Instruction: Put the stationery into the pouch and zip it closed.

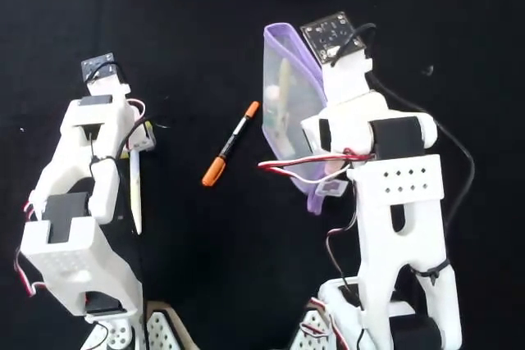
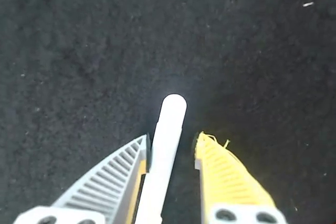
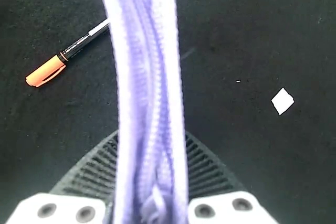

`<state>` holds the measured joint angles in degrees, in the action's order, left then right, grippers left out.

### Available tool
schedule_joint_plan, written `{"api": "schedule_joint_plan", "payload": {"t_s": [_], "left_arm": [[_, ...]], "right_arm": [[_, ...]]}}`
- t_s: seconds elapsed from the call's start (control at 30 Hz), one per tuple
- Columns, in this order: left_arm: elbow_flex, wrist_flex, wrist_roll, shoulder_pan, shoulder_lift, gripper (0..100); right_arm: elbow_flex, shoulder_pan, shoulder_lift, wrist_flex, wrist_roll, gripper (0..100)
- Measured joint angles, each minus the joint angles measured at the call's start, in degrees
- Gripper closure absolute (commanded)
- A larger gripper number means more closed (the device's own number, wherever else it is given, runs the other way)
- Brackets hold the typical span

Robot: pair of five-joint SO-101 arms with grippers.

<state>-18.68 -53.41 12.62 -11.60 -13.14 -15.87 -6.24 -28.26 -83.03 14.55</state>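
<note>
At the wrists, left gripper (image 2: 172, 137) straddles the white pen (image 2: 167, 145), jaws apart; right gripper (image 3: 151, 137) clamps the pouch (image 3: 147, 51).

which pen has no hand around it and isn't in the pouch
The orange-capped marker, lying alone between the arms. The white pen sits within the left hand; a pale one is inside the pouch.

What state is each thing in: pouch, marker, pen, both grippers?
Pouch: stood on edge, gripped at its zip edge, something inside.
Marker: capped, lying loose on the table.
Pen: lying flat, not clamped.
Left gripper: open around the pen.
Right gripper: shut on the pouch.
</note>
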Motion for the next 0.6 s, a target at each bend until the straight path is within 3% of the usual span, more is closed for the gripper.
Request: {"api": "schedule_joint_plan", "payload": {"t_s": [0.17, 0.6], "left_arm": [[3.3, -0.4, -1.7, 0.4, -3.1, 97], [6.9, -2.8, -5.7, 0.5, -5.6, 97]], "right_arm": [[0.0, 0.0, 0.0, 0.1, 0.0, 98.8], [0.0, 0.0, 0.0, 0.1, 0.0, 98.8]]}}
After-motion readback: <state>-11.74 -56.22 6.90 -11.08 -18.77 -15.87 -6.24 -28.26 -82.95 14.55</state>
